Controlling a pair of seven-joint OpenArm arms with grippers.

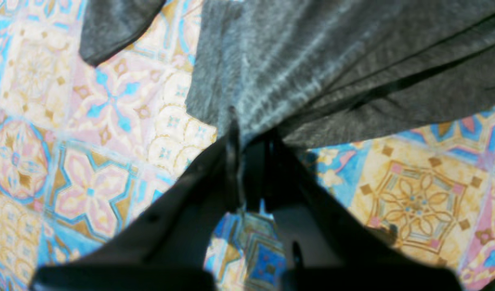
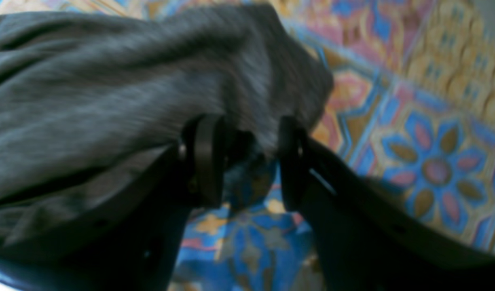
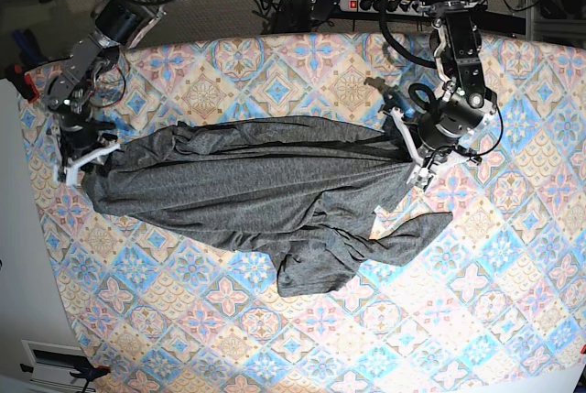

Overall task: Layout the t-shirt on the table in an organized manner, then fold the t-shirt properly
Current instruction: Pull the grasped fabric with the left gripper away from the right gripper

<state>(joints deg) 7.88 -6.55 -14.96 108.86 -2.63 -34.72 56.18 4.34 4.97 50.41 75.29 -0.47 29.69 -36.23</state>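
No text or labels can be read.

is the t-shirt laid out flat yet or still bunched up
Still bunched. The t-shirt is held by the left arm only, creased along its length, with a crumpled lump hanging toward the table's front.

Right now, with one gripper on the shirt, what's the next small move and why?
Probably close the right gripper on the t-shirt's loose end. Only the left gripper pinches an end of the t-shirt, with the right gripper still open at the other end, and the shirt is still creased, with a bunched lobe sagging onto the table.
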